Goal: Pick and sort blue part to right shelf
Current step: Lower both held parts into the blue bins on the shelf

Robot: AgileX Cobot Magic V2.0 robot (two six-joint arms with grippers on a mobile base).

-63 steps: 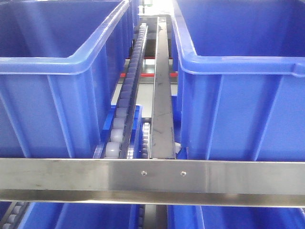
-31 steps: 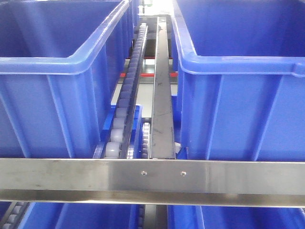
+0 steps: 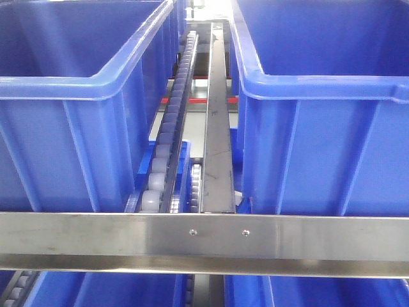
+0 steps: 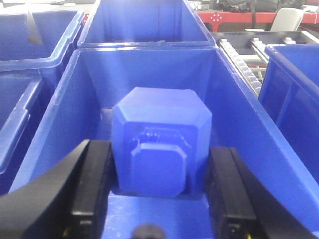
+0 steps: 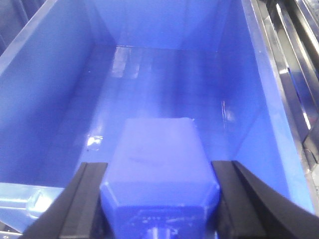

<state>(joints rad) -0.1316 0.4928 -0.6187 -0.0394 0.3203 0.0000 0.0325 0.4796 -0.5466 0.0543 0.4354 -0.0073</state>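
The right shelf shows in the front view as a flat steel front rail (image 3: 204, 240), a white roller track (image 3: 169, 137) and two large blue bins (image 3: 70, 89) (image 3: 326, 89); neither gripper appears there. In the left wrist view my left gripper (image 4: 159, 149) is held up at the front of a blue bin (image 4: 239, 124), its black fingers against both sides of a boxy blue part (image 4: 159, 119) whose square nub faces the camera. In the right wrist view my right gripper (image 5: 159, 164) is shut on another blue part (image 5: 158, 144), held above the floor of a bin (image 5: 60, 99).
More blue bins (image 4: 30, 45) (image 4: 144, 22) stand left of and behind the left gripper's bin, with roller tracks (image 4: 244, 64) to its right. A steel rail (image 5: 294, 74) runs along the right side of the right gripper's bin. A lower tier of bins (image 3: 108, 291) sits under the front rail.
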